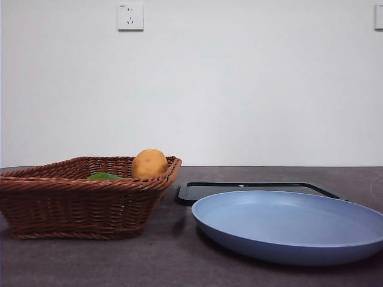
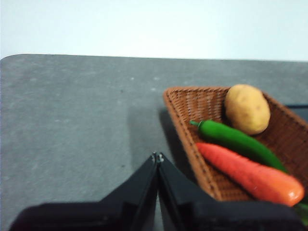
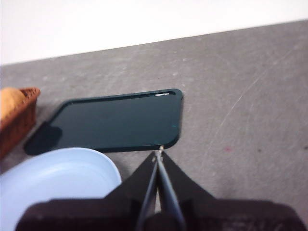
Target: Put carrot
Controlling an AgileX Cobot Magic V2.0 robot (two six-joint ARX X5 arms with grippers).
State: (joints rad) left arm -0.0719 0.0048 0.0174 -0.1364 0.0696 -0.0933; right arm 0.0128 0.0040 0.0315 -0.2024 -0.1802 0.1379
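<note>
The carrot [image 2: 250,175], reddish-orange and tapered, lies inside the brown wicker basket [image 2: 192,132] beside a green pepper [image 2: 236,142] and a yellow-orange potato [image 2: 247,109]. In the front view the basket [image 1: 84,206] stands at the left; its rim hides the carrot, and only the potato [image 1: 149,164] and a bit of green [image 1: 104,176] show. My left gripper [image 2: 157,157] is shut and empty, held back from the basket. My right gripper [image 3: 158,154] is shut and empty, held well short of the dark tray [image 3: 115,121].
A light blue plate [image 1: 293,226] sits at the front right, with the flat dark tray [image 1: 257,190] behind it. The same plate [image 3: 53,185] shows in the right wrist view. A wall with a socket [image 1: 130,17] stands behind the grey table.
</note>
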